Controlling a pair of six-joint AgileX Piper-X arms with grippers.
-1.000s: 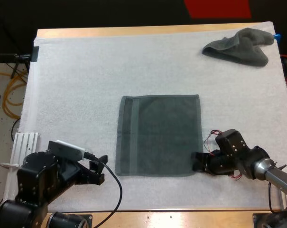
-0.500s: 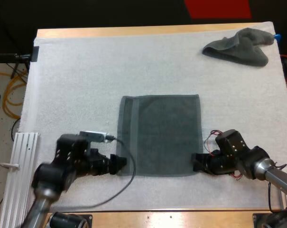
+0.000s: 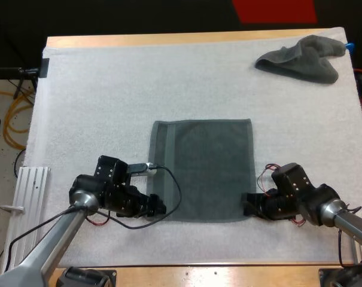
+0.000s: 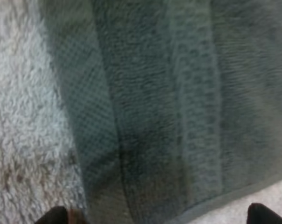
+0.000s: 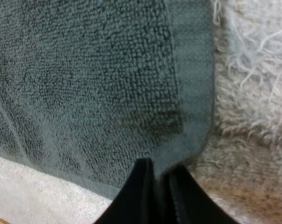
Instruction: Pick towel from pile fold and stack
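Flat towel: the flat towel is a dark grey-green terry square, spread smooth just toward 6 o'clock of the mat's middle. It has looped pile, a woven band along its 9 o'clock side, and a flat stitched hem.
Crumpled towel: the crumpled towel is of the same cloth, a soft folded heap at the mat's 1 o'clock corner, well apart from the flat towel.
Mat: the mat is white and fuzzy, with loose fibres showing close up, and covers most of the wooden table.
Left gripper: the left gripper is at the flat towel's 7 o'clock corner. In the left wrist view its black fingertips stand wide apart, with the hem running between them and nothing gripped.
Right gripper: the right gripper is at the flat towel's 5 o'clock corner. In the right wrist view its fingers are pressed close, pinching the hem.
Change: a second ago the left gripper sat over bare mat toward 8 o'clock of the flat towel, and half a second ago it was already over the hem. It has now reached the corner. The right gripper and both towels have not shifted.
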